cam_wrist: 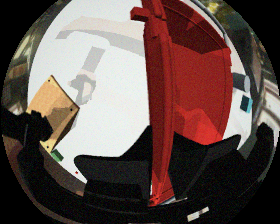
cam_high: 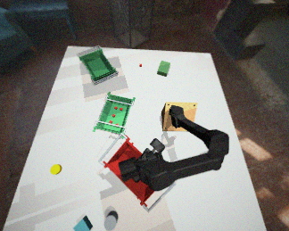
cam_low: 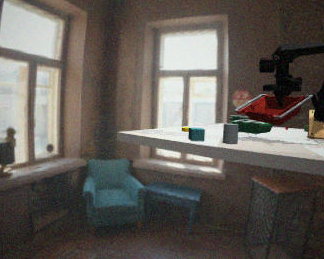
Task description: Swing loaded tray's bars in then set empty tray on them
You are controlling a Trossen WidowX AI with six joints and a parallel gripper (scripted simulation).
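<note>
The loaded green tray [cam_high: 123, 117] [cam_low: 254, 126] stands on the table with several small red blocks inside. Its two wire bars lie across its top, one near the far end [cam_high: 121, 101] and one near the near end [cam_high: 111, 125]. The empty red tray [cam_high: 124, 159] [cam_low: 269, 108] [cam_wrist: 200, 75] is in the air above the table, on the near side of the loaded tray and turned relative to it. Its own bars are out over its ends. My gripper [cam_low: 280, 104] [cam_wrist: 154, 128] is shut on one long wall of the red tray. Its fingertips are hidden in the top view.
Another green tray [cam_high: 97, 64] stands at the far left, bars out. A green block [cam_high: 163, 68] and a tiny red block [cam_high: 140, 65] are at the back. A wooden board [cam_high: 188, 112] is by the arm's base. A yellow disc [cam_high: 55, 169], teal block [cam_low: 196, 134] and grey cylinder [cam_low: 230, 133] stand nearer.
</note>
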